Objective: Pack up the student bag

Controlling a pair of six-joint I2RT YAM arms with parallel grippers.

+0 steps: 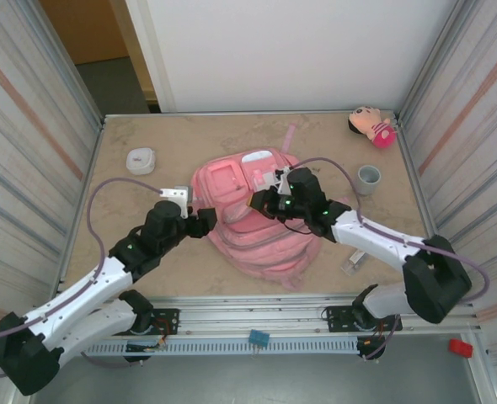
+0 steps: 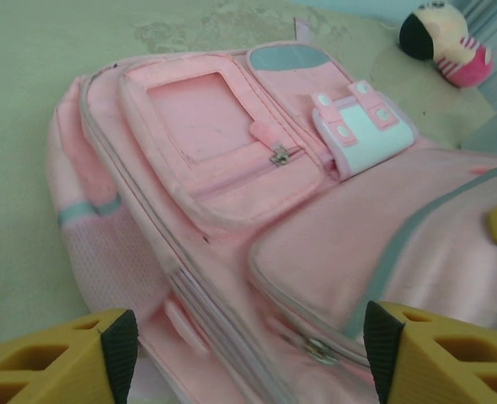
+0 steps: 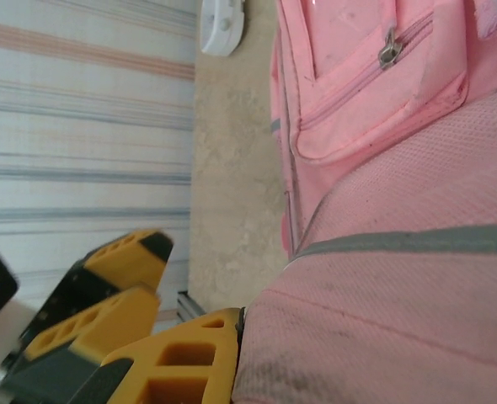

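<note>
Left claw: the left gripper (image 2: 250, 347) is released, its yellow fingers (image 2: 80, 358) spread wide over the left edge of the student bag, nothing between them.
Right claw: the right gripper (image 1: 264, 202) is clenched on top of the bag; pink fabric bunches against its one visible finger (image 3: 189, 358), and whether it is pinched I cannot tell.
Student bag (image 1: 248, 244): flat on the middle of the table (image 1: 232, 135), front up, between the two arms.
Bag pockets: the square front pocket (image 2: 206, 126) is zipped shut; contents hidden.
Cup (image 1: 368, 178): grey, upright, right of the bag; inside cannot be seen.
White case (image 1: 141, 160): left of the bag, well apart.
Plush doll (image 1: 371, 126): far right corner.
</note>
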